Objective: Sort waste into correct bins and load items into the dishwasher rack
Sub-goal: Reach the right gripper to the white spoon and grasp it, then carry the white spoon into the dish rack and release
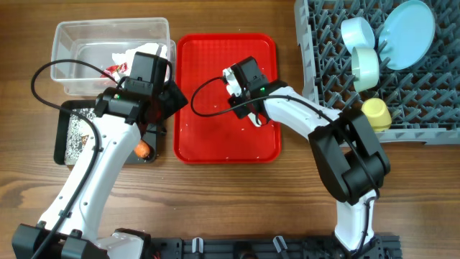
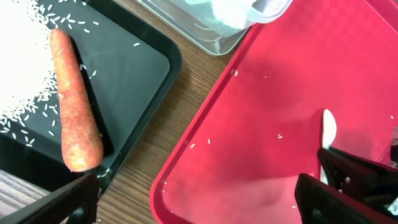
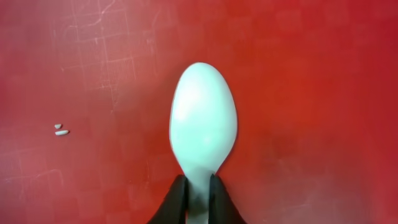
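Note:
My right gripper (image 3: 198, 196) is shut on the neck of the white spoon (image 3: 203, 124), low over the red tray (image 1: 215, 137). The spoon also shows in the left wrist view (image 2: 328, 127). My left gripper (image 2: 199, 205) is open and empty, above the gap between the black tray (image 2: 130, 68) and the red tray. The carrot piece (image 2: 74, 106) lies on the black tray beside white crumbs (image 2: 18, 56). The clear tub (image 1: 79, 36) holds the napkin (image 1: 162, 52) and the wrapper (image 1: 113, 70). The grey rack (image 1: 424, 108) holds the blue plate (image 1: 406, 25), blue bowl (image 1: 357, 32), mint bowl (image 1: 365, 66) and yellow cup (image 1: 376, 114).
A few rice-like crumbs (image 3: 61, 129) lie scattered on the red tray. Bare wooden table (image 1: 237, 201) lies in front of the trays. My left arm covers part of the tub and the black tray from above.

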You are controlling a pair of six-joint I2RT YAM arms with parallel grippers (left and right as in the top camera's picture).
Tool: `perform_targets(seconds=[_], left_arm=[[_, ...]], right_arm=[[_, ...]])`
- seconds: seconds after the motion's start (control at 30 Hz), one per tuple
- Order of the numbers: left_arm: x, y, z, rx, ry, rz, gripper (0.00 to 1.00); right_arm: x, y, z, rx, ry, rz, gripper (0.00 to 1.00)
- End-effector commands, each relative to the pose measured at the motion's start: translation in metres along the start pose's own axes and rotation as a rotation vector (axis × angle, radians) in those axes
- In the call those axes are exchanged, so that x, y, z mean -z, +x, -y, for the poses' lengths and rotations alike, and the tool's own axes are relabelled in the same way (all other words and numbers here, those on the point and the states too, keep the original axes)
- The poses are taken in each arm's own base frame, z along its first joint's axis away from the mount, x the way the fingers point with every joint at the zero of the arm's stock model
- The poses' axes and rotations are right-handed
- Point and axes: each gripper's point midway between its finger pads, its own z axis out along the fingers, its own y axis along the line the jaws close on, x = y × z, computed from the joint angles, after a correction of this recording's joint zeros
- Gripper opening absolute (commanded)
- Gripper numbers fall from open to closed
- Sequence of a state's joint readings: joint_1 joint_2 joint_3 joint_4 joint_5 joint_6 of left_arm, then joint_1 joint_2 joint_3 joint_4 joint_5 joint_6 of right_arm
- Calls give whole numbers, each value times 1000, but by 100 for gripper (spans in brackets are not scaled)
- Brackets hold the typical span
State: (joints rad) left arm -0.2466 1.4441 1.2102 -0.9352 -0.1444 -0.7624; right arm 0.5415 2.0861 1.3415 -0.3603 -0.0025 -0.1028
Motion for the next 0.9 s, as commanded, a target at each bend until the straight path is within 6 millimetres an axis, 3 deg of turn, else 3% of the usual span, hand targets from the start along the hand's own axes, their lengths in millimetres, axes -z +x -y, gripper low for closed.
perform_targets(seconds=[0.0, 0.17, 0.43, 0.47, 0.63, 0.67, 0.7, 0.77, 0.87], left_arm=[[-3, -2, -2, 6, -14, 6, 100], [-3, -2, -2, 6, -14, 6, 100], [-3, -2, -2, 6, -14, 6, 100], [-3, -2, -2, 6, -14, 6, 100], [-3, -2, -2, 6, -14, 6, 100], [-3, -2, -2, 6, -14, 6, 100], [-3, -2, -2, 6, -14, 6, 100], [-3, -2, -2, 6, -14, 6, 100], [-3, -2, -2, 6, -14, 6, 100]], right_arm=[[-29, 57, 6, -22, -1, -178, 4], [14, 30, 24, -54, 22, -97, 4], [111, -23, 66, -144, 86, 144, 4], [116, -25, 69, -149, 90, 156, 4], [113, -27, 69, -156, 90, 163, 4], [109, -29, 69, -163, 85, 168, 11], [97, -34, 64, -170, 49, 184, 39], [71, -39, 58, -164, -5, 201, 55], [24, -37, 46, -125, -86, 205, 59]])
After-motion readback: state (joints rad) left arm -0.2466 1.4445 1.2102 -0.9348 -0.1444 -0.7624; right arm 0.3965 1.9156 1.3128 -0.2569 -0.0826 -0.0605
